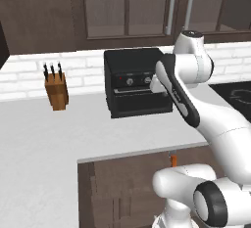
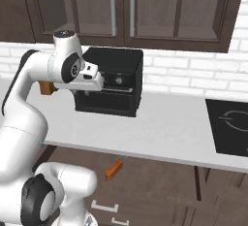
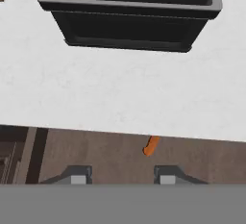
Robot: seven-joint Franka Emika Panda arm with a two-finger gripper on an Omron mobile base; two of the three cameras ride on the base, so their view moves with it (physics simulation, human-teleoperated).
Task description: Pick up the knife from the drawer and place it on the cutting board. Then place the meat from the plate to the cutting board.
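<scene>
The knife [image 1: 173, 160] [image 2: 114, 170] [image 3: 151, 146] lies in the open dark brown drawer [image 1: 122, 188] [image 2: 160, 186] [image 3: 91, 153]. Its orange handle pokes out from under the counter's front edge, and that edge hides most of the blade. My gripper [image 1: 159, 84] [image 2: 89, 88] [image 3: 122, 176] hangs high above the white counter, in front of the black oven. It points down toward the drawer's back edge. It is open, with nothing between its fingertips [image 3: 79, 175], and the knife sits well below it, slightly to the right in the hand view. The cutting board, the plate and the meat are out of view.
A black toaster oven [image 1: 137, 82] [image 2: 114, 82] [image 3: 129, 21] stands at the back of the counter [image 1: 59, 139] [image 2: 164, 128]. A wooden knife block [image 1: 56, 91] sits to its left. A dark cooktop [image 2: 227, 125] lies at the right. Wall cabinets hang above.
</scene>
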